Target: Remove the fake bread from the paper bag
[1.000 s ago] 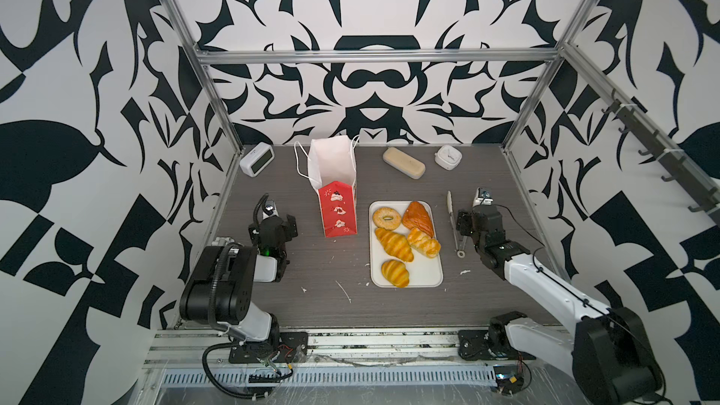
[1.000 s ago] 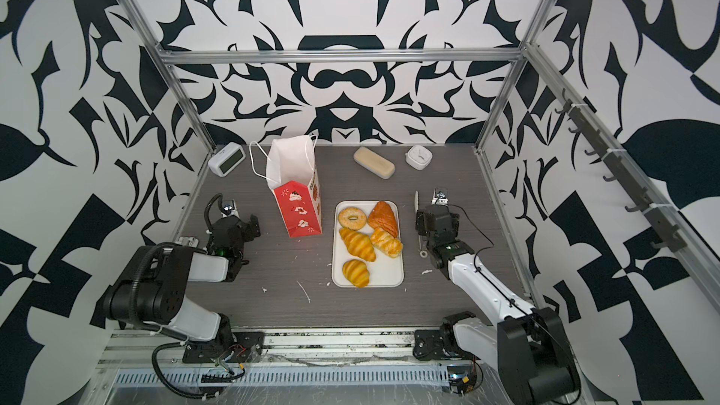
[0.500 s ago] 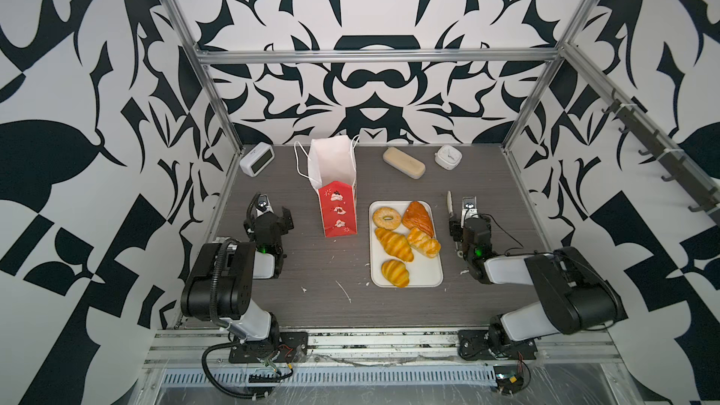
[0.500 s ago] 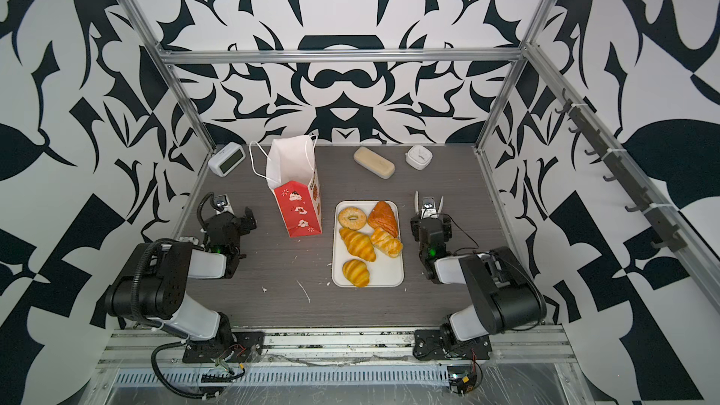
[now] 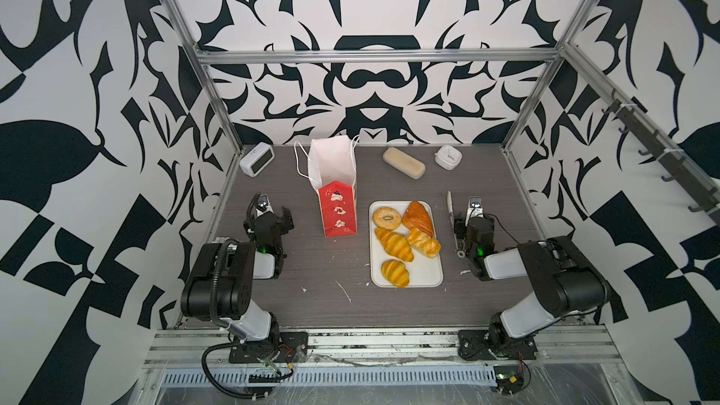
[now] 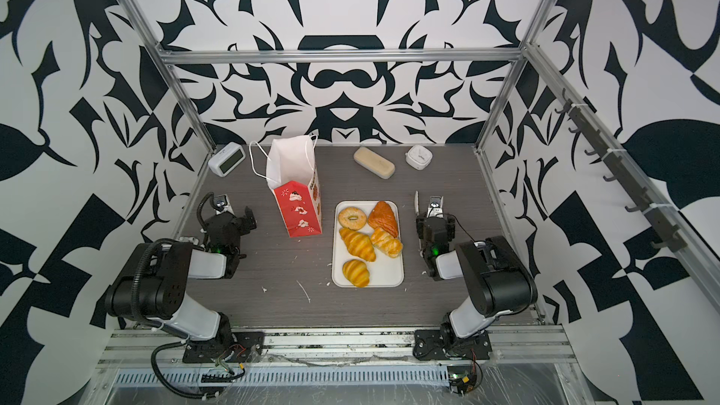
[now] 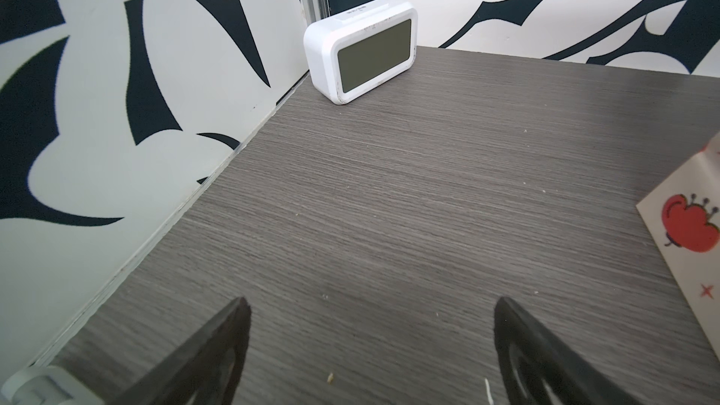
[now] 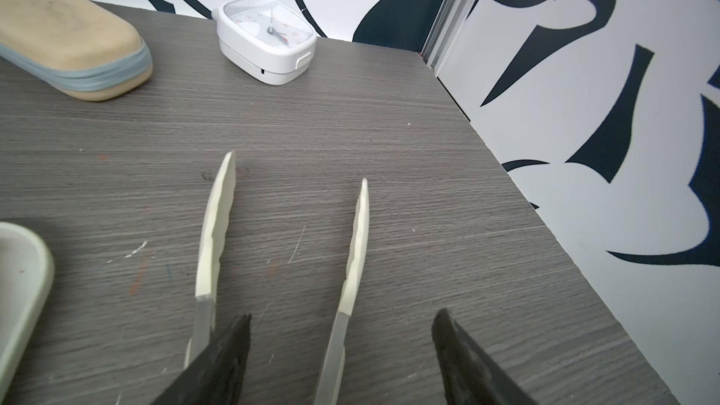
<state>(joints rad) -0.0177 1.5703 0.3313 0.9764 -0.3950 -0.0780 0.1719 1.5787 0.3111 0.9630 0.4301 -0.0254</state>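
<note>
Gaping, nothing gripped: left gripper (image 7: 372, 301) and right gripper (image 8: 342, 314); fake bread (image 5: 393, 244) on the tray (image 5: 424, 275)

Both arms sit folded low, reaching straight ahead; the left gripper (image 7: 372, 305) and right gripper (image 8: 342, 319) have fingers spread wide.

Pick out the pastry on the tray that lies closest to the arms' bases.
The smaller croissant, alone at the white tray's near end; the larger croissant, braided twist, ring bagel and triangular puff lie farther back.
</note>
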